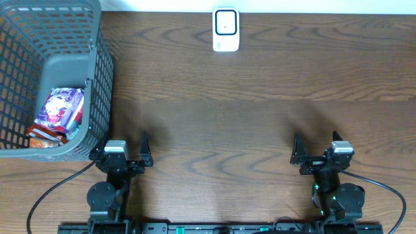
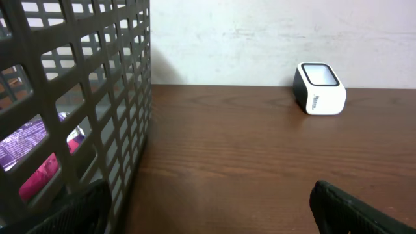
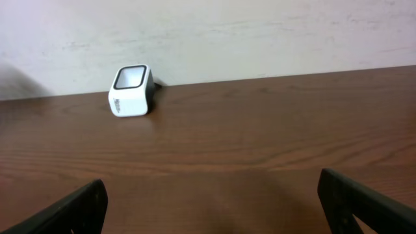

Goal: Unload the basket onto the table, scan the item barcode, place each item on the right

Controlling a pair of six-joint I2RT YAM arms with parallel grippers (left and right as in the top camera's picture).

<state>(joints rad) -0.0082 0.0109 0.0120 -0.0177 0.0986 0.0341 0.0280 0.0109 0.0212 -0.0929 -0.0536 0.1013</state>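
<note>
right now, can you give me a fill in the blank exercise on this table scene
1. The snack packets lie ____ the grey basket.
2. The basket stands on the robot's ____ side of the table.
3. The scanner by the far edge is mostly ____ in colour.
4. The left gripper and right gripper are both ____, holding nothing.
Missing words: inside; left; white; open.
</note>
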